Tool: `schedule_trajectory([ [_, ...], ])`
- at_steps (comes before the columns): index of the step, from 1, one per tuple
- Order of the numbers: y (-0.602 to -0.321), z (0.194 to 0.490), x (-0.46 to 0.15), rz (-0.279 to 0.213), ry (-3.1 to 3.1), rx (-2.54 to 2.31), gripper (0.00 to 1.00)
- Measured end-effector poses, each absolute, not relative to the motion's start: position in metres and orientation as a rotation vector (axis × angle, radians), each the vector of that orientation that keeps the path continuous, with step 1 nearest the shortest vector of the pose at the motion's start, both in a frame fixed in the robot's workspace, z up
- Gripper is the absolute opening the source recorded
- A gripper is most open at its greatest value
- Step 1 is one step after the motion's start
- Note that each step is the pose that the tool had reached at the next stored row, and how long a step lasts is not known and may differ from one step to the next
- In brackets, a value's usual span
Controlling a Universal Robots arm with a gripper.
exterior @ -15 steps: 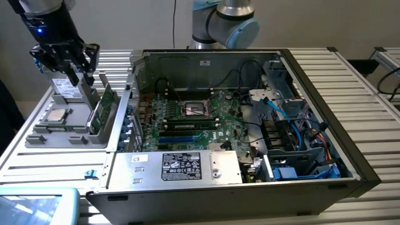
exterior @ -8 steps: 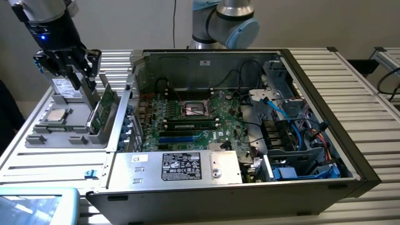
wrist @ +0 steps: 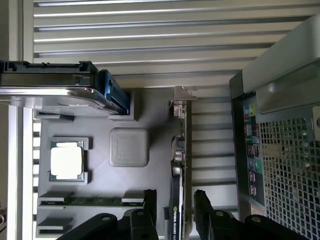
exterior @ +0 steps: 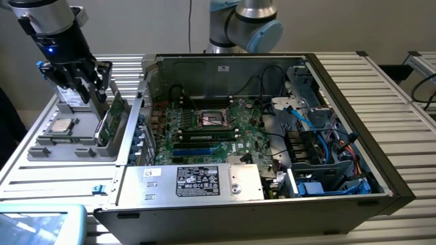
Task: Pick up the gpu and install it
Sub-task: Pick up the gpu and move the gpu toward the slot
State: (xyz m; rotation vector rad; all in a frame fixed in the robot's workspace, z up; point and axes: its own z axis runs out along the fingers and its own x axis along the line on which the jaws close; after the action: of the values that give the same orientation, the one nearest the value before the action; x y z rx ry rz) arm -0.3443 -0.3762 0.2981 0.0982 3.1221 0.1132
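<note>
Upper left in the exterior view, the pincer hangs released, jaws spread, over the gpu. The card stands on edge in a grey tray beside the open computer case. In the wrist view, its fingers flank the card's edge.

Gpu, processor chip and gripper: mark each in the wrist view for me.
gpu (wrist: 179,155), wrist view, on the card's edge facing the camera.
processor chip (wrist: 66,162), wrist view, centre of its metal lid.
gripper (wrist: 175,196), wrist view, midway between its open fingertips.
</note>
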Motion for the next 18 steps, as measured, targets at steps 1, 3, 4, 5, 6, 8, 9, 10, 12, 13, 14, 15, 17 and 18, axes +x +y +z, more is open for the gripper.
schedule_trajectory([
  [1, -0.378, 0.296, -0.344, 0.118, 3.122, 0.098, 0.44],
  [3, -0.381, 0.293, -0.344, 0.131, 3.122, 0.098, 0.44],
  [4, -0.382, 0.291, -0.344, 0.137, 3.121, 0.098, 0.44],
  [5, -0.384, 0.29, -0.344, 0.141, 3.121, 0.098, 0.44],
  [6, -0.384, 0.288, -0.344, 0.144, 3.121, 0.098, 0.44],
  [8, -0.385, 0.284, -0.344, 0.146, 3.121, 0.098, 0.44],
  [9, -0.385, 0.282, -0.344, 0.147, 3.121, 0.099, 0.44],
  [10, -0.385, 0.281, -0.343, 0.147, 3.121, 0.099, 0.44],
  [12, -0.385, 0.277, -0.342, 0.148, 3.121, 0.101, 0.44],
  [13, -0.385, 0.275, -0.341, 0.148, 3.121, 0.102, 0.44],
  [14, -0.385, 0.273, -0.341, 0.148, 3.121, 0.103, 0.44],
  [15, -0.385, 0.271, -0.34, 0.149, 3.121, 0.104, 0.44],
  [17, -0.385, 0.268, -0.34, 0.151, 3.12, 0.104, 0.44],
  [18, -0.385, 0.266, -0.34, 0.154, 3.12, 0.104, 0.44],
])
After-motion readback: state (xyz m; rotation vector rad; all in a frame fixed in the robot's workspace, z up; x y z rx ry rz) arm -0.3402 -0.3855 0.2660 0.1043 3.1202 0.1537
